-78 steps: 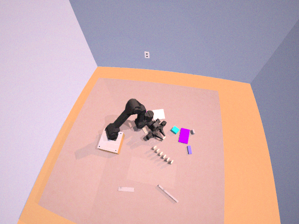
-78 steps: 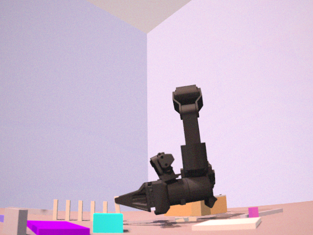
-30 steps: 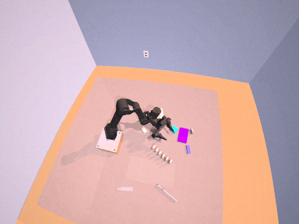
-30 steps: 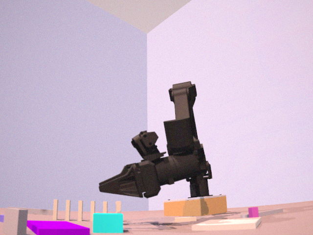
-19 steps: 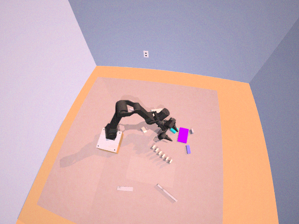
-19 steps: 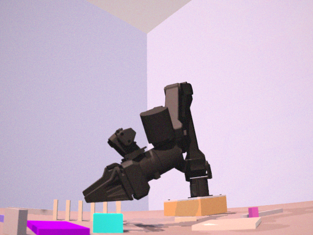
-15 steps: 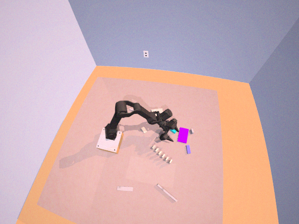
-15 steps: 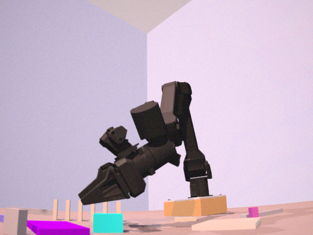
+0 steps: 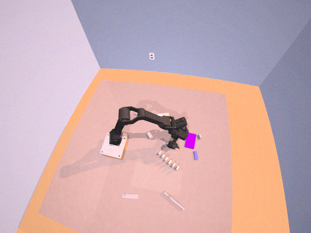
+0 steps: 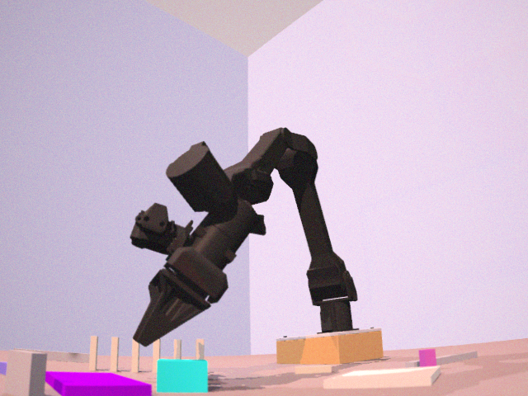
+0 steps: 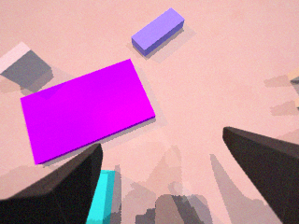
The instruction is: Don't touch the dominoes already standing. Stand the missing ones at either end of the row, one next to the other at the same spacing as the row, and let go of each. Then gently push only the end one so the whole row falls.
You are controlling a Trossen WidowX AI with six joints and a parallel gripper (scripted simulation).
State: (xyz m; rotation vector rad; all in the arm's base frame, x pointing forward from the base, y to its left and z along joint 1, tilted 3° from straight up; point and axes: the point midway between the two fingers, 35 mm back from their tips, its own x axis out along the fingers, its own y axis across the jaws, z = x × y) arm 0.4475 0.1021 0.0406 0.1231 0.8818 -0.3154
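Note:
Six cream dominoes stand in a slanting row; the near-base end one [image 9: 159, 153] and the far end one [image 9: 177, 167] [image 10: 93, 353] are upright. A flat cream block [image 9: 149, 135] [image 10: 314, 369], possibly a lying domino, is between the base and the row. My gripper [image 10: 141, 341] [image 11: 162, 140] is open and empty, pointing steeply down above the floor beside the row's near-base end. In the wrist view, a dim brownish block [image 11: 169, 211] shows at the bottom edge in shadow; I cannot tell if it is a domino. The arm and the cyan block hide part of this area.
A magenta slab [image 9: 190, 141] [image 10: 100, 384] [image 11: 89, 112], cyan block [image 10: 182, 375] [image 11: 101, 198], violet block [image 9: 196, 155] [image 11: 158, 32] and grey block [image 9: 199, 136] [image 10: 26, 373] [image 11: 25, 67] lie beyond the gripper. A pale slab [image 10: 381, 378] is behind the arm. A long bar [image 9: 173, 200] lies past the row.

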